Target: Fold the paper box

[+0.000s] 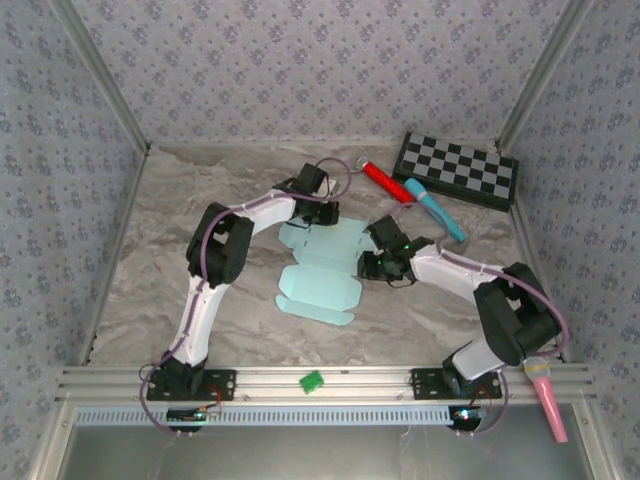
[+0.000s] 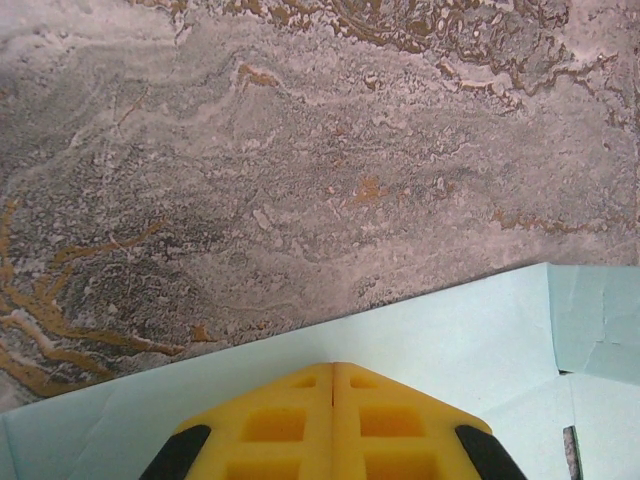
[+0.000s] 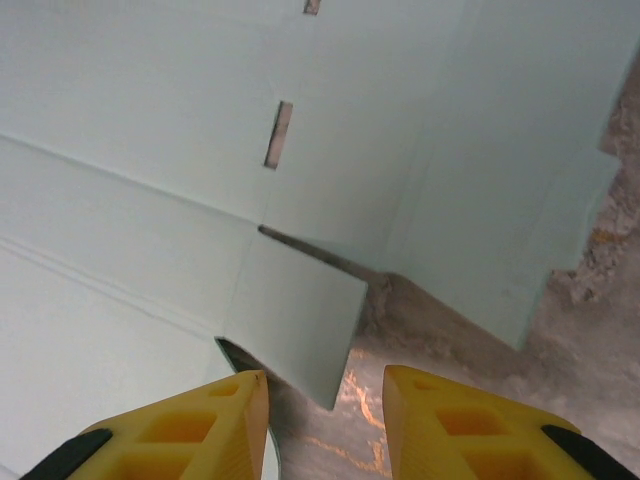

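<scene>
The paper box (image 1: pixel 318 272) is a flat pale blue die-cut sheet lying in the middle of the marble table. My left gripper (image 1: pixel 318 214) is at the sheet's far edge. In the left wrist view its yellow fingertips (image 2: pixel 332 366) are shut together with nothing between them, right over the card (image 2: pixel 450 335). My right gripper (image 1: pixel 372 263) is at the sheet's right edge and stands open (image 3: pixel 325 385). A small side flap (image 3: pixel 300 305) is lifted a little off the table just ahead of the gap between the fingers (image 3: pixel 225 415). Bare marble shows in that gap.
A red marker (image 1: pixel 385 182) and a teal marker (image 1: pixel 436 211) lie at the back right, in front of a folded checkerboard (image 1: pixel 458 170). A small green piece (image 1: pixel 311 381) sits on the front rail. A pink object (image 1: pixel 547 396) lies by the right arm's base. Patterned walls enclose the table.
</scene>
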{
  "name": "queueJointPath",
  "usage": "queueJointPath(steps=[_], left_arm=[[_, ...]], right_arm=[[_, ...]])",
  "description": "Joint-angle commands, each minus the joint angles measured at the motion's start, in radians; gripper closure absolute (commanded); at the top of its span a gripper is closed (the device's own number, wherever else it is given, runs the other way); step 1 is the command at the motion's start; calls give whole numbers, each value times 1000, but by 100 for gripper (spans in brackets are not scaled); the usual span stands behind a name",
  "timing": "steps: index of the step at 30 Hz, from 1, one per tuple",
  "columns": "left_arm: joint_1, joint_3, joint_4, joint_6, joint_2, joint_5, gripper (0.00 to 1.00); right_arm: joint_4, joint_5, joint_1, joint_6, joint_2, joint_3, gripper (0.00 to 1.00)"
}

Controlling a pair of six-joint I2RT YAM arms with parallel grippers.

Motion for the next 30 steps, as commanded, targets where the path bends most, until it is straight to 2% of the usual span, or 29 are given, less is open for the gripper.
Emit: queueJointPath(steps=[1,9,13,24,30], left_arm=[[-5,-41,-98,-7,38,-36,100],[-8,-39,-93,-12,40,-34,100],[-9,-40,-92,-17,40,-34,100],[-10,-37,-88,-15,41,-22,100],[-11,-3,-111,-5,31,3,100]], right_arm=[[76,0,-1,40,38,-6,63],[145,-56,14,27,68,28,64],[141,-28,52,-14,63,57,64],[164,-89,65,-25,170,110,66],[145,-74,67,-42,137,109,66]])
